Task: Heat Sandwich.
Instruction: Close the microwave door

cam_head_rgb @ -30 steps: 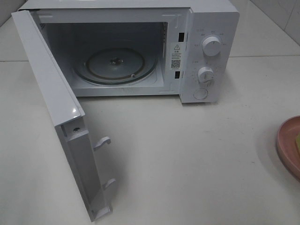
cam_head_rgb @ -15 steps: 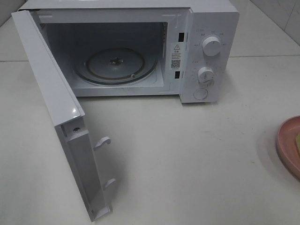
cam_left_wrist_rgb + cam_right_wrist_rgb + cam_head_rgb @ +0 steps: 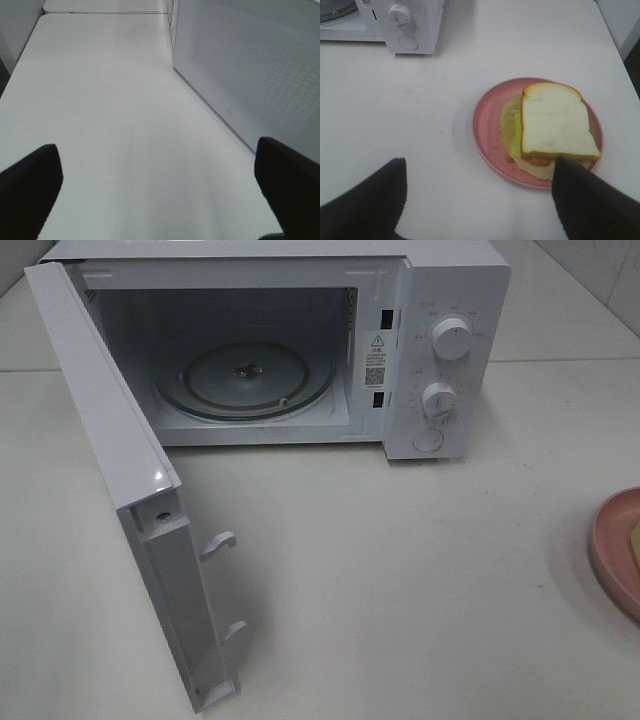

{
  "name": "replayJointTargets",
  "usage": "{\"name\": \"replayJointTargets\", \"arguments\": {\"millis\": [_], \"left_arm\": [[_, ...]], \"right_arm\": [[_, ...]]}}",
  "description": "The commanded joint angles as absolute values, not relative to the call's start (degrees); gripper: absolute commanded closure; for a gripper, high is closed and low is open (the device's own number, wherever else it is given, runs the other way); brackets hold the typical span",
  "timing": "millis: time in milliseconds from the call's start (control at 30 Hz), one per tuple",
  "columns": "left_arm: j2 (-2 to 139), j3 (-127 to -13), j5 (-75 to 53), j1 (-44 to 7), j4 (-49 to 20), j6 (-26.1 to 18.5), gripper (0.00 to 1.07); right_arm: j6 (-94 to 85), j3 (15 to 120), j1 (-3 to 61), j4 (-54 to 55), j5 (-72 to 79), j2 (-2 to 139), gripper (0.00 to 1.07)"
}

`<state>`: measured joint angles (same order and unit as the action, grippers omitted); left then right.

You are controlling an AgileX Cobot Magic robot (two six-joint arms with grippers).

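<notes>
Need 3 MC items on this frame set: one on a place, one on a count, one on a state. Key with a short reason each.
1. Where does the sandwich lie?
A. on the pink plate
B. on the glass turntable
C. on the bare table

2. How many round knobs does the microwave panel carry?
A. one
B. two
C. four

3. How does the microwave door stand?
A. shut
C. removed
B. swung wide open

Key: 1 A, the right wrist view shows the bread lying on the plate, beside the microwave. 2 B, the upper knob and the lower knob sit above a round button. 3 B, the cavity is exposed with the turntable bare.
</notes>
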<state>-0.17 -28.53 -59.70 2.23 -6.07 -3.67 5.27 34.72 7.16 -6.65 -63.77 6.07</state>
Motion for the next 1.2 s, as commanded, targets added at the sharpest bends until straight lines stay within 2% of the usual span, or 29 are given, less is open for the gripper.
{"name": "replayJointTargets", "arguments": {"millis": [33, 200, 1200], "left_arm": [[-1.66, -28.36, -59.42, 2.35, -6.07, -3.55, 0.05], [-1.66, -28.36, -59.42, 2.35, -6.07, -3.55, 0.05], [-1.66, -28.36, -59.42, 2.35, -6.07, -3.55, 0.05]], "right_arm": [[3.04, 31.34, 4.3, -4.93, -62.68, 1.03, 0.31], [0.8, 28.88, 3.32, -2.75, -59.01, -1.78, 0.31], [2.98, 28.88, 3.32, -4.24, -59.07, -1.78, 0.31]]}}
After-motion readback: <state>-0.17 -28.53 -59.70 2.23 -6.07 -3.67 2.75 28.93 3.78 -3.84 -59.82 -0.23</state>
